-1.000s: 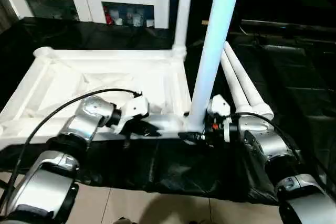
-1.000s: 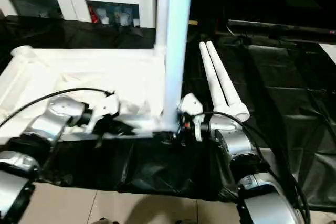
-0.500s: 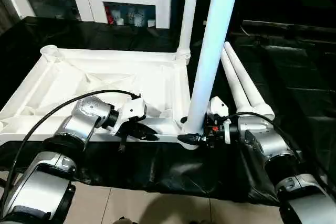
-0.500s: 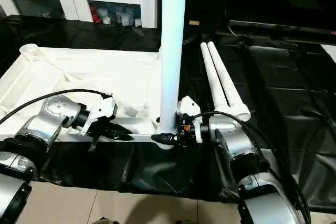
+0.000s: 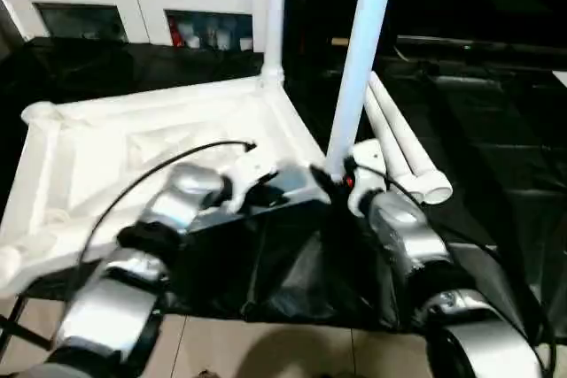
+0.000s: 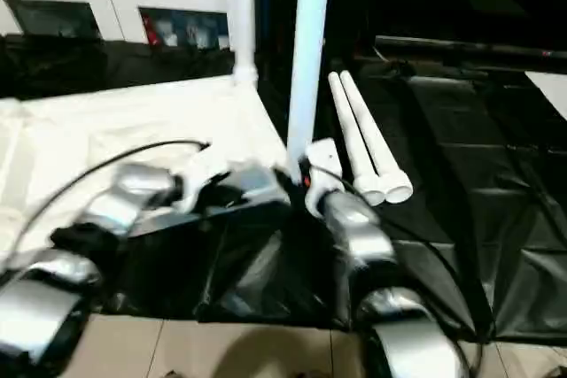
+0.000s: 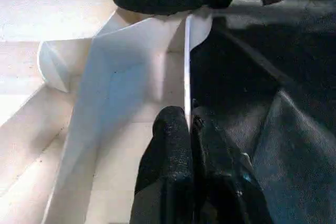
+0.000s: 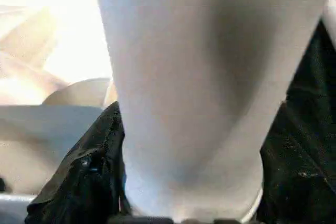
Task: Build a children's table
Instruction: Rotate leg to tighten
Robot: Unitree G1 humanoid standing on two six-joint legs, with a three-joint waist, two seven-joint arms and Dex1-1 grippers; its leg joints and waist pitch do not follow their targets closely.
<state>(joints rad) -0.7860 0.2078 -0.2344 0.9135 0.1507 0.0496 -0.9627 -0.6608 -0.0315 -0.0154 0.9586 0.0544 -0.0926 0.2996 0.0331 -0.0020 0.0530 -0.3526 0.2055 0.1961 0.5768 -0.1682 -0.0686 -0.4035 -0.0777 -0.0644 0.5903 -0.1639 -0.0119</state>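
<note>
The children's table tabletop (image 5: 133, 139) lies upside down on a black sheet, white, with a raised rim and corner sockets. One white leg (image 5: 274, 15) stands in its far right corner. A second leg (image 5: 359, 59) stands upright at the near right corner. My right gripper (image 5: 341, 179) is shut around the base of that second leg (image 8: 184, 77). A black finger (image 8: 84, 177) shows beside the tube. My left gripper (image 5: 297, 185) is shut on the thin rim (image 7: 186, 66) just left of that corner. Two loose legs (image 5: 403, 148) lie side by side to the right.
A white cupboard (image 5: 133, 6) with glass doors stands behind the work. The black sheet (image 5: 496, 130) stretches out to the right, with a dark bar along its far edge. Pale floor tiles (image 5: 266, 351) begin at the near edge. A black cable (image 5: 151, 174) loops over my left forearm.
The tabletop has swung round. Its near right corner, the upright leg and both grippers have moved away from me, and its left end has come nearer.
</note>
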